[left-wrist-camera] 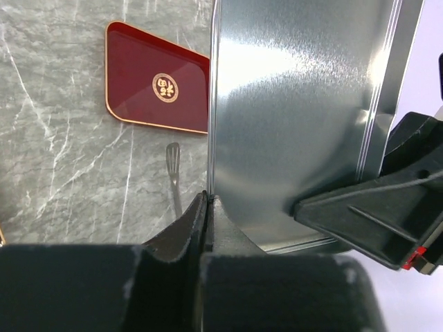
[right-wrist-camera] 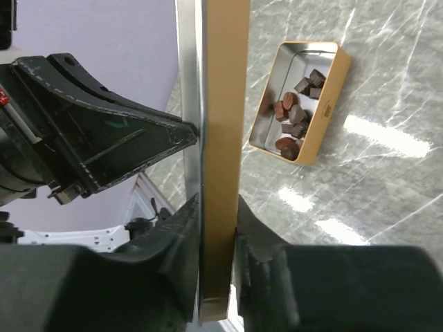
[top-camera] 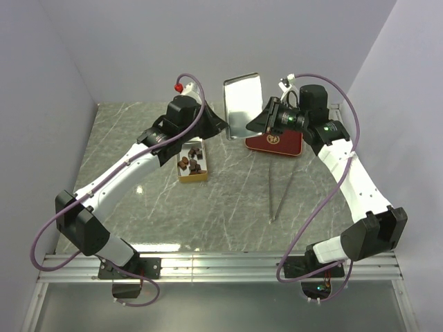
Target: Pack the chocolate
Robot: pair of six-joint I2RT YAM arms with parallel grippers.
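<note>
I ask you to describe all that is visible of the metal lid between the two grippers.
The lid is a shallow rectangular metal piece with rounded corners: brushed silver inside, gold on its outer rim. It is held nearly upright well above the far middle of the table, hollow face toward the top camera, beside the red tray. The left gripper pinches one side rim and the right gripper the opposite one, both shut on it. Its lower edge is clear of the table.

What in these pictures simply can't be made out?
- Top view: the chocolates in the gold tin are too small to count.
- Top view: the right arm covers part of the red tray.
- Left wrist view: the lid cuts off the red tray; the left end effector hides most of the tongs.
</note>
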